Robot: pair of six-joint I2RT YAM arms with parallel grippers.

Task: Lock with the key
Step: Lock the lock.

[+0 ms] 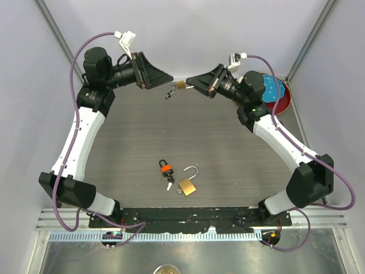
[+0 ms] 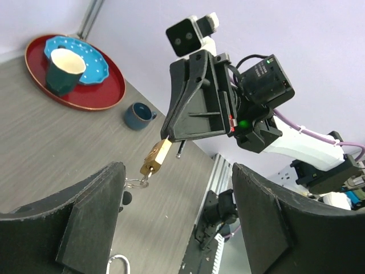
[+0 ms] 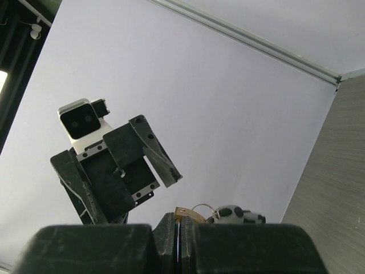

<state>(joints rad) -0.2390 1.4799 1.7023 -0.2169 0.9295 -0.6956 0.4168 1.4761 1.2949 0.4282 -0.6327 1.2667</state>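
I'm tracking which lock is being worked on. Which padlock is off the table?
The brass padlock clamped in the right gripper, held in mid-air. The open brass padlock and the orange-banded padlock lie on the table.

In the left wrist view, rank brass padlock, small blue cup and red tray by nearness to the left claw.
1. Brass padlock, just ahead of the left gripper.
2. Small blue cup, beyond it.
3. Red tray, farthest, upper left.

Brass padlock — mostly behind right claw
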